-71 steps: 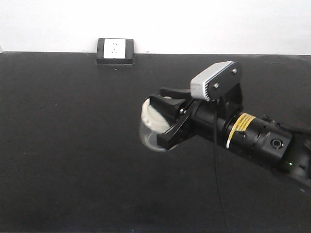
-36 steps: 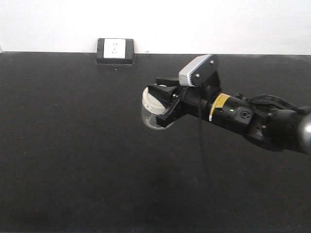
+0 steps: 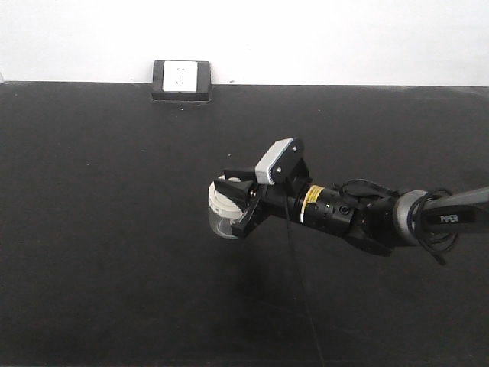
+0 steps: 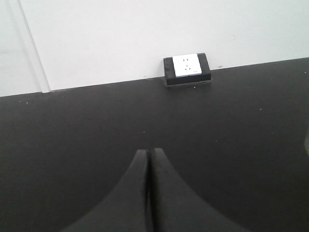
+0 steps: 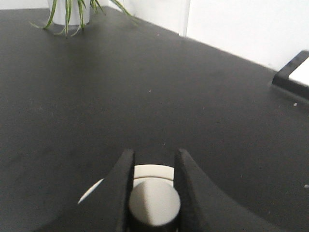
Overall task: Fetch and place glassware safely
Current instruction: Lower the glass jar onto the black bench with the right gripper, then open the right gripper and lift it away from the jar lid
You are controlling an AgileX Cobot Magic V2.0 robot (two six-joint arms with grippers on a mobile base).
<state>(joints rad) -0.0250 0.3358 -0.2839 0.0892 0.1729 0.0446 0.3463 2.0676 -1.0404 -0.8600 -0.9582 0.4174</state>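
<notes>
glass jar is pinched at its lid knob by the right tool, kept upright for safe placing on the tabletop; left tool is pressed together.

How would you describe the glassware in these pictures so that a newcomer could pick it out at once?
Start at the wide black table and follow the right arm to its gripper, near the middle. Clamped there is a small squat clear glass jar. Its round cream-white lid with a central knob marks it out.
</notes>
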